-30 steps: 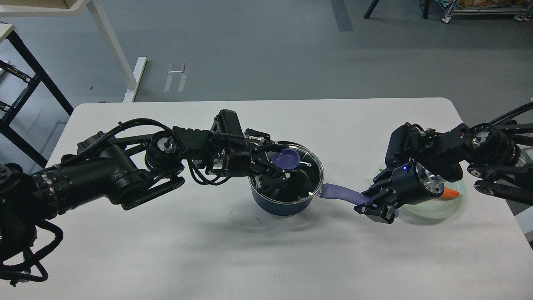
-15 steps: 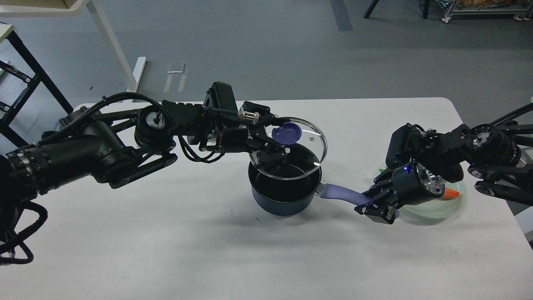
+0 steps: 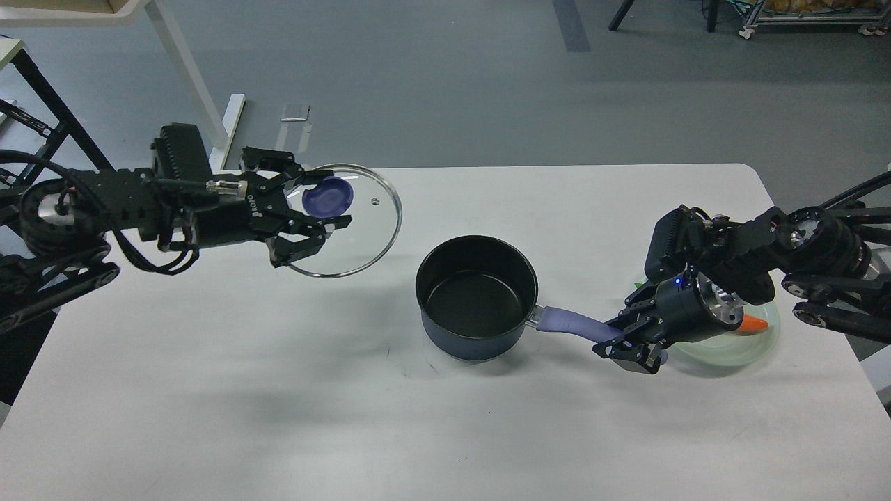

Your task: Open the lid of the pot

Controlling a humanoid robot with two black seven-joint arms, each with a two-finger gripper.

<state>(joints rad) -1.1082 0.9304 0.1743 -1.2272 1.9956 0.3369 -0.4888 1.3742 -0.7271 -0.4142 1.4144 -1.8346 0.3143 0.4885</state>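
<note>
Two grippers are at work on the white table (image 3: 278, 390). One, the left gripper (image 3: 314, 212), is clamped on the blue knob (image 3: 326, 197) of the glass lid (image 3: 369, 229), a clear disc with a metal rim and a small vent hole, held tilted above the table's far left part, well apart from the pot. Uncovered, the dark blue saucepan (image 3: 477, 296) stands near the middle, its black inside bare. Its lilac handle (image 3: 567, 323) points right into the right gripper (image 3: 626, 342), closed on its end. Behind that gripper sits a pale green plate (image 3: 724, 351) with a carrot (image 3: 755, 323).
</note>
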